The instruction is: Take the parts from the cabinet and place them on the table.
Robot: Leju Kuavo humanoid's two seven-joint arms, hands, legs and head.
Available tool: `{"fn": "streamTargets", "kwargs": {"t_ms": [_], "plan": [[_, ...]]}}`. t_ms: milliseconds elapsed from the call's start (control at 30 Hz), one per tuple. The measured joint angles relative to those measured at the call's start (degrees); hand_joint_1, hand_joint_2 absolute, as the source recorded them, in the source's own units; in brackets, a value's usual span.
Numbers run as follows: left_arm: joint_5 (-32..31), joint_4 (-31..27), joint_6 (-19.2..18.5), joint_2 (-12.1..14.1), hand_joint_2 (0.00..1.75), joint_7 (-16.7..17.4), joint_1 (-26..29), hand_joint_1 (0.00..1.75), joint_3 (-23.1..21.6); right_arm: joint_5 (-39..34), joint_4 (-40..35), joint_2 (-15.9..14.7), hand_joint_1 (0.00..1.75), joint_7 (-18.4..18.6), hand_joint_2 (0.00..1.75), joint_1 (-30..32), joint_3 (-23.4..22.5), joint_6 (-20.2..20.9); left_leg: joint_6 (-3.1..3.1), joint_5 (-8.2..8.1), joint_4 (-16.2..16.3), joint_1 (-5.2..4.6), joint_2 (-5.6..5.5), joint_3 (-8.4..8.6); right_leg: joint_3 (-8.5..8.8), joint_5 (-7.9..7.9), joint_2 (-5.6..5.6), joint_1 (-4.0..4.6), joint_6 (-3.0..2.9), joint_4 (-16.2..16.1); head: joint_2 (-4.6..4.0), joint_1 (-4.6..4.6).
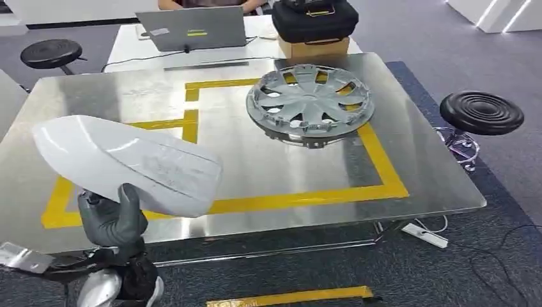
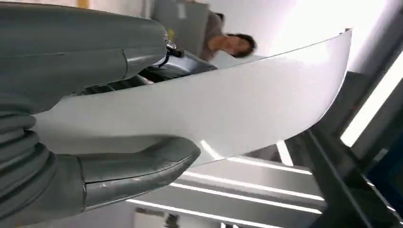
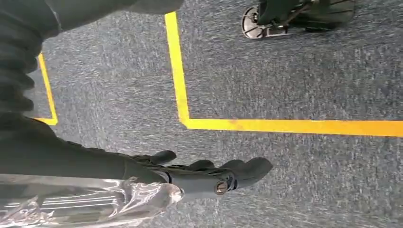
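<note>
Lower left, the left hand [image 1: 114,220] grips a white curved panel [image 1: 128,163] over the steel table [image 1: 268,166]; a hubcap [image 1: 310,102] lies upper centre. Right hand [image 3: 209,173] spread, empty.

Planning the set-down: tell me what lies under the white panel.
Under the white panel the left hand grips it above the steel table and yellow tape. The table directly beneath it is clear.

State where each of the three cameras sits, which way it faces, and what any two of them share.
Head view: high on the body, facing forward and down at the metal table and hubcap; left hand holds the white panel.
Left wrist view: behind the left hand, looking along the white panel.
Right wrist view: facing the carpet; right hand shows.
Shared: head and left wrist views show the panel.
</note>
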Motion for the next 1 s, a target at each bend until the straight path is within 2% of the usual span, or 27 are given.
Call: {"fn": "streamTargets", "kwargs": {"t_ms": [67, 100, 133, 167, 200, 233, 267, 300, 333, 400, 433, 467, 500, 533, 567, 700, 767, 800, 833, 867, 933, 967, 1000], "plan": [[0.50, 2.49, 1.79, 0.07, 1.75, 2.91, -0.92, 1.75, 0.02, -0.17, 0.00, 0.00, 0.00, 0.00, 1.75, 0.04, 0.00, -0.11, -0.34, -3.80, 8.94, 0.10, 0.01, -4.38, -0.05, -0.03, -0.14, 0.01, -0.08, 0.00, 0.00, 0.04], [0.63, 3.81, 2.50, 0.09, 1.75, 3.86, -1.29, 1.75, 0.02, -0.26, 0.00, 0.00, 0.00, 0.02, 1.75, 0.08, 0.00, -0.15, -0.39, -4.50, 11.92, 0.11, 0.01, -5.95, -0.05, -0.03, -0.17, 0.01, -0.08, 0.01, 0.00, 0.00], [0.22, 5.12, 3.31, 0.11, 1.75, 4.00, -1.73, 1.75, -0.02, -0.26, 0.00, 0.00, 0.00, 0.02, 1.75, 0.11, 0.00, -0.15, -0.37, -3.78, 12.28, 0.13, 0.02, -6.24, -0.02, -0.03, -0.15, 0.00, -0.08, 0.01, 0.00, 0.02], [-0.48, 6.24, 4.14, 0.11, 1.75, 3.97, -2.39, 1.75, -0.15, -0.20, 0.00, 0.00, 0.00, 0.02, 1.75, 0.10, 0.00, -0.13, -0.29, -1.86, 10.27, 0.14, 0.03, -5.36, 0.00, -0.03, -0.10, 0.00, -0.06, 0.02, 0.00, 0.00], [-0.96, 7.16, 4.67, 0.11, 1.75, 3.91, -3.08, 1.75, -0.35, -0.13, 0.00, 0.02, 0.00, 0.02, 1.75, 0.07, 0.00, -0.13, -0.17, 0.60, 6.44, 0.17, 0.05, -3.53, 0.09, -0.04, -0.06, -0.03, -0.03, 0.03, 0.00, 0.02], [-1.22, 7.84, 5.02, 0.11, 1.75, 3.89, -3.70, 1.75, -0.61, -0.02, 0.00, 0.07, 0.00, 0.00, 1.75, 0.04, 0.00, -0.11, -0.08, 3.28, 1.13, 0.21, 0.11, -0.79, 0.22, -0.11, -0.01, -0.09, 0.10, 0.03, 0.00, 0.02], [-1.58, 8.32, 5.22, 0.13, 1.75, 3.80, -4.22, 1.75, -0.90, 0.00, 0.00, 0.09, 0.00, 0.00, 1.75, 0.03, 0.00, -0.11, -0.09, 4.32, -2.77, 0.32, 0.28, 1.22, 0.24, -0.18, 0.06, 0.08, 0.40, 0.04, 0.00, -0.02], [-2.29, 9.00, 5.61, 0.13, 1.75, 3.75, -4.88, 1.75, -1.29, 0.13, 0.00, 0.09, 0.00, 0.00, 1.75, -0.01, 0.00, -0.09, 0.16, 3.43, -4.78, 0.27, 0.10, 1.98, -0.06, -0.41, 0.15, 0.49, 0.79, 0.44, 0.00, -0.29], [-3.75, 9.59, 6.33, 0.22, 1.75, 3.84, -5.34, 1.75, -1.64, 0.24, 0.00, 0.09, 0.00, -0.02, 1.75, 0.00, 0.00, -0.02, 0.71, 3.53, -4.40, 0.27, 0.02, 1.68, -0.17, -0.20, 0.10, 0.50, 1.13, 0.12, 0.00, 0.06], [-7.68, 10.84, 7.95, 0.68, 1.75, 4.13, -6.40, 1.75, -2.49, 0.50, 0.00, 0.09, 0.00, -0.02, 1.75, 0.02, 0.00, 0.20, 1.36, 3.48, -4.45, 0.05, -0.06, 1.58, 0.07, -0.03, 0.02, 0.37, 1.69, -0.39, 0.00, 0.13], [-9.37, 11.60, 8.74, 0.96, 1.75, 4.48, -7.10, 1.75, -2.97, 0.57, 0.00, 0.09, 0.00, -0.02, 1.75, -0.02, 0.02, 0.31, 1.83, 3.73, -4.70, 0.41, -0.05, 1.70, -0.07, -0.23, 0.01, 0.33, 2.02, -0.26, 0.00, 0.04], [-10.25, 12.13, 9.11, 1.16, 1.75, 4.61, -7.76, 1.75, -3.26, 0.63, 0.00, 0.09, 0.00, -0.02, 1.75, -0.05, 0.02, 0.33, 2.08, 3.71, -4.72, 0.48, -0.03, 1.77, -0.57, -1.09, -0.08, 0.30, 2.33, 0.89, 0.00, 0.26], [-11.26, 12.63, 9.83, 1.33, 1.75, 4.63, -8.44, 1.75, -3.45, 0.74, 0.00, 0.09, 0.00, -0.02, 1.75, -0.15, 0.04, 0.37, 2.46, 3.65, -4.71, 0.47, 0.03, 1.79, -1.97, -2.91, -0.14, 0.31, 2.48, 3.82, 0.00, 0.66], [-12.73, 13.46, 10.88, 1.51, 1.75, 4.94, -9.31, 1.75, -3.78, 1.03, 0.00, 0.09, 0.00, 0.00, 1.75, -0.18, 0.04, 0.50, 2.57, 3.67, -4.71, 0.42, 0.05, 1.76, -4.24, -5.18, -0.15, 0.25, 2.57, 8.58, 0.00, 0.66], [-13.45, 13.90, 11.43, 1.62, 1.75, 5.20, -9.76, 1.75, -3.91, 1.14, 0.00, 0.09, 0.00, -0.02, 1.75, -0.17, 0.07, 0.59, 2.60, 3.65, -4.71, 0.38, 0.05, 1.75, -5.53, -6.29, -0.15, 0.26, 2.61, 11.30, 0.00, 0.61], [-14.04, 14.18, 11.80, 1.71, 1.75, 5.38, -9.95, 1.75, -4.02, 1.20, 0.00, 0.09, 0.00, 0.00, 1.75, -0.17, 0.07, 0.63, 2.62, 3.64, -4.70, 0.37, 0.05, 1.75, -6.12, -6.73, -0.15, 0.26, 2.63, 12.43, 0.00, 0.68], [-16.44, 15.29, 13.29, 1.99, 1.75, 6.17, -10.94, 1.75, -4.33, 1.53, 0.00, 0.09, 0.00, 0.00, 1.75, -0.12, 0.13, 0.79, 2.65, 3.63, -4.70, 0.32, 0.05, 1.76, -8.18, -7.99, -0.14, 0.27, 2.69, 16.49, 0.00, 0.77], [-23.11, 19.18, 17.45, 2.56, 1.75, 8.24, -14.86, 1.75, -4.70, 2.40, 0.00, 0.09, 0.00, -0.11, 1.75, -0.19, 0.85, 1.33, 2.70, 3.58, -4.67, 0.29, -0.08, 1.90, -7.64, -4.52, -0.15, 0.27, 2.49, 14.09, 0.00, 0.79], [-26.19, 21.88, 19.71, 2.71, 1.75, 8.94, -18.53, 1.75, -4.83, 2.93, 0.00, 0.09, 0.00, -0.28, 1.75, -0.50, 1.38, 1.60, 2.38, 3.39, -4.65, 0.29, -0.12, 2.24, -1.76, 1.33, -0.27, 0.18, 2.24, 1.81, 0.00, 0.81], [-28.05, 23.08, 21.24, 2.73, 1.75, 9.51, -20.30, 1.75, -4.92, 3.24, 0.02, 0.09, 0.00, -0.28, 1.75, -0.70, 1.55, 1.84, 1.94, 3.39, -4.38, -0.18, -0.18, 1.99, -0.80, 0.48, -0.21, 0.41, 2.15, 0.35, 0.00, 0.81], [-35.62, 25.33, 26.87, 2.91, 1.75, 11.28, -23.47, 1.75, -5.44, 3.65, 0.00, 0.09, 0.00, -0.26, 1.75, -0.73, 2.12, 2.14, 1.40, 3.75, -4.59, -0.11, -0.26, 1.80, -1.33, 0.90, -0.02, 0.46, 1.49, 0.36, 0.00, 0.70], [-39.99, 26.18, 29.47, 2.95, 1.75, 12.70, -24.72, 1.75, -5.68, 3.78, 0.00, 0.09, 0.00, -0.24, 1.75, -0.62, 2.41, 2.27, 1.16, 3.89, -4.82, 0.03, -0.23, 1.86, -1.41, 0.93, 0.04, 0.60, 1.24, 0.38, 0.00, 0.70], [-46.05, 27.08, 32.22, 2.99, 1.75, 14.91, -26.26, 1.75, -5.94, 4.09, 0.02, 0.09, 0.00, -0.07, 1.75, -0.67, 2.60, 2.38, 0.86, 3.83, -4.88, 0.03, -0.26, 1.89, -1.36, 1.16, 0.02, 0.38, 0.79, 0.13, 0.00, 0.72]]}}
